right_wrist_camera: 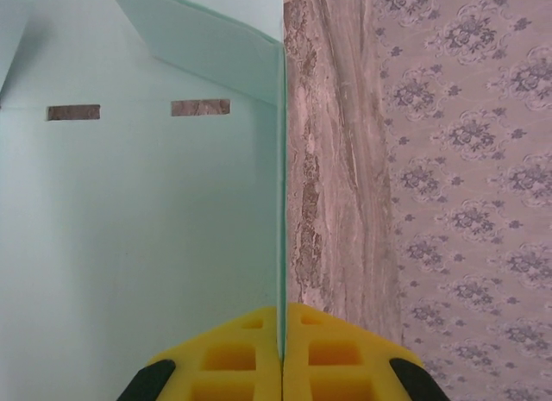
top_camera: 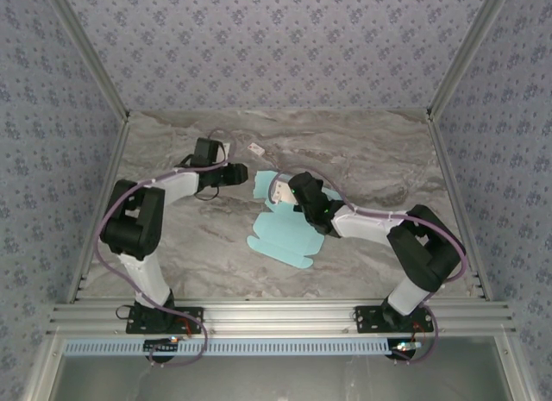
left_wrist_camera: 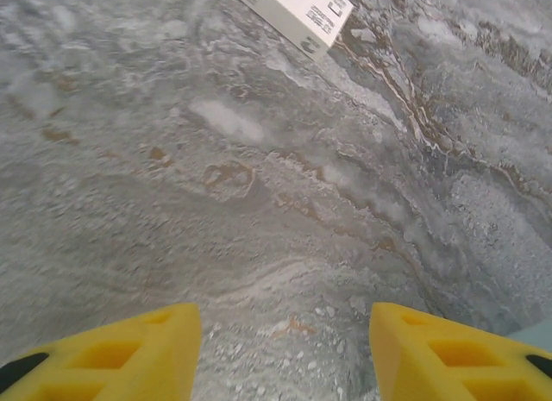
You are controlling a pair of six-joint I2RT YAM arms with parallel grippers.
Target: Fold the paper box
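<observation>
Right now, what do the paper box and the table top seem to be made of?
The paper box: thin pale blue card, matte; it shows clean creases, cut slits and a very thin edge. The table top: grey marble-look surface with brown veins; real stone or printed laminate, I cannot tell.

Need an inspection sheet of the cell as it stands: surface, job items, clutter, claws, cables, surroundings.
surface: grey marbled table, no spills or damage seen.
job's things: paper box, a pale blue die-cut sheet, partly folded, near part lying flat mid-table.
clutter: small white box beyond the sheet, apart from it.
grippers: left claw open over bare table, holding nothing; right claw shut on an edge of the paper box.
cables: purple cables loop along both arms, none seen touching the sheet.
surroundings: patterned walls on three sides, aluminium rail at the near edge.
</observation>
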